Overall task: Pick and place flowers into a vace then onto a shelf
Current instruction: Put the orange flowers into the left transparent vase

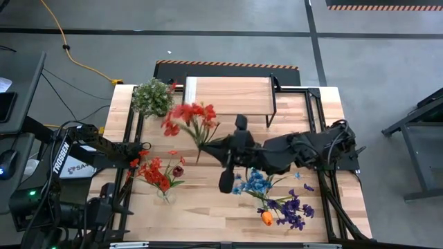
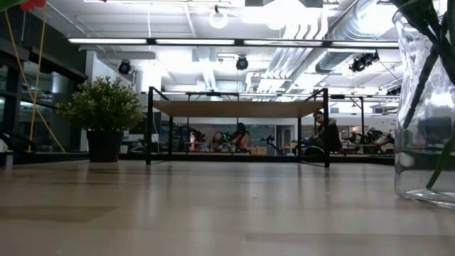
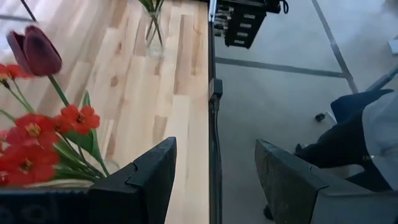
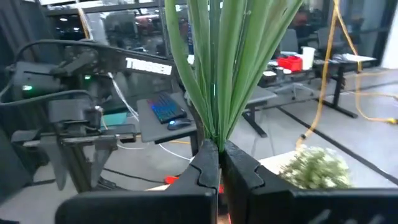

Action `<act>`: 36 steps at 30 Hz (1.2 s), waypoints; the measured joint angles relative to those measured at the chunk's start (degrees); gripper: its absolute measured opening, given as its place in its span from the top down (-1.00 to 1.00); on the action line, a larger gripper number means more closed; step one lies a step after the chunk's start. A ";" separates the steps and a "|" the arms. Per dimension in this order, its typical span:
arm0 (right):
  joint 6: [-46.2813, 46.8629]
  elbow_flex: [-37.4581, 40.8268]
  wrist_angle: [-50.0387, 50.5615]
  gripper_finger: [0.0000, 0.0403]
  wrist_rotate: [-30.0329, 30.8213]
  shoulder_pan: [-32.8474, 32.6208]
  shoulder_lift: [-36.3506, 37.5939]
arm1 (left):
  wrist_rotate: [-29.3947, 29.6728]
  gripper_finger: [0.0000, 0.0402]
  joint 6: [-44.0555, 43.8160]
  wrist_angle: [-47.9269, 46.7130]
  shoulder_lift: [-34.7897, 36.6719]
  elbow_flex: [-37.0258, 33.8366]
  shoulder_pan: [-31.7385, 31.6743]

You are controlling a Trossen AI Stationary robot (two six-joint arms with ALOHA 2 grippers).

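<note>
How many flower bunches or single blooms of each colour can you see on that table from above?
Red: 2, the red bunch mid-table and the red bunch at the left
Blue: 1, the blue bunch
Purple: 1, the purple bunch
Orange: 1, the orange tulip
Dark red: 1, the dark red tulip
Total: 6

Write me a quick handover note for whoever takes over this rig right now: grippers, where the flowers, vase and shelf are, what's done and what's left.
Right gripper: shut on the green stems of a red flower bunch, held in the air over mid-table.
Left gripper: open, holding nothing, at the table's left side beside the vase.
Vase: near the front left, already holding red flowers and a dark red tulip.
Blue and purple flowers and the orange tulip: front right, in a second glass vase.
Shelf: at the back, nothing on top.
Left: put the held bunch into a vase, then move the vase onto the shelf.
</note>
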State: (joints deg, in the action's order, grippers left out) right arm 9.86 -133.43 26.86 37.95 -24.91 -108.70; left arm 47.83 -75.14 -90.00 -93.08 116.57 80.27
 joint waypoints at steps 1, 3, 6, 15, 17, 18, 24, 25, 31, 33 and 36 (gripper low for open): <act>-0.67 0.00 -0.82 1.00 -0.85 0.00 -0.37 | -0.61 -0.25 -0.41 0.01 0.00 0.00 0.00; -1.72 0.00 -2.87 1.00 -3.37 0.00 -1.25 | -1.39 -0.25 -1.58 0.01 0.00 0.00 0.00; -3.05 0.02 -5.93 1.00 -6.67 0.00 -2.37 | -2.64 -0.25 -2.96 0.01 0.00 0.00 0.00; -5.00 0.02 -8.61 1.00 -11.39 0.00 -4.56 | -5.57 -0.25 -8.58 0.01 0.00 0.00 0.00; -5.04 0.02 -9.15 1.00 -12.02 0.00 -5.19 | -5.85 -0.25 -9.54 -0.01 0.00 0.00 0.00; -5.03 0.02 -9.42 1.00 -12.11 0.00 -5.60 | -6.05 -0.25 -10.06 -0.01 0.00 0.00 0.00; -5.06 0.09 -11.29 1.00 -13.81 0.00 -7.93 | -6.47 -0.25 -12.70 0.01 -0.02 0.00 0.00; -5.39 0.09 -11.76 1.00 -14.16 0.00 -8.32 | -6.46 -0.25 -13.13 0.01 -0.02 0.00 0.00; -8.42 0.09 -17.45 1.00 -14.30 0.00 -11.20 | -6.45 -0.25 -15.87 0.00 -0.07 0.00 0.00; -8.93 0.09 -19.48 1.00 -14.35 0.03 -12.24 | -6.49 -0.25 -17.19 0.00 -0.08 0.00 0.00; -8.59 0.07 -21.72 1.00 -14.33 0.13 -13.80 | -7.13 -0.25 -19.27 0.01 -0.09 0.00 0.00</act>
State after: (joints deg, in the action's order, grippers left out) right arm 1.27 -133.36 5.13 23.62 -24.77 -122.50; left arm 40.70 -94.41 -90.00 -93.17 116.57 80.27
